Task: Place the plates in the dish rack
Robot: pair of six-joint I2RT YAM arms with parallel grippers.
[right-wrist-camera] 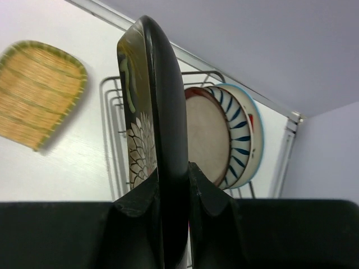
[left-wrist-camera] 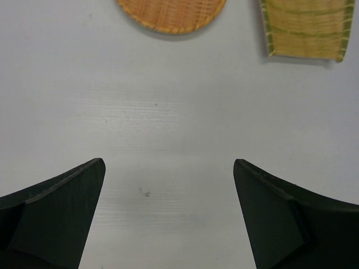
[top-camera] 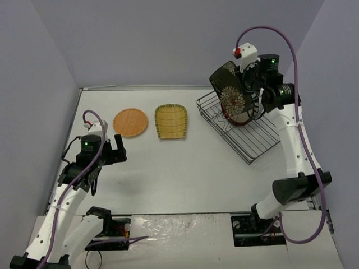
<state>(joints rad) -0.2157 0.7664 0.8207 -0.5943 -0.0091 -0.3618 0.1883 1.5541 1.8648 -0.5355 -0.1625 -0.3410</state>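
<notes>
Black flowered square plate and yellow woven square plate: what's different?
The black flowered square plate is painted; the yellow woven square plate is pale basketwork. The black plate is gripped on edge by the right tool; the yellow plate lies flat on the table. Both are squarish.

My L gripper (left-wrist-camera: pixel 169 168) hangs w/ fingers spread wide above table (left-wrist-camera: pixel 84 101); orange plate (left-wrist-camera: pixel 171 11) & yellow plate (left-wrist-camera: pixel 305 25) cropped at top edge.
</notes>
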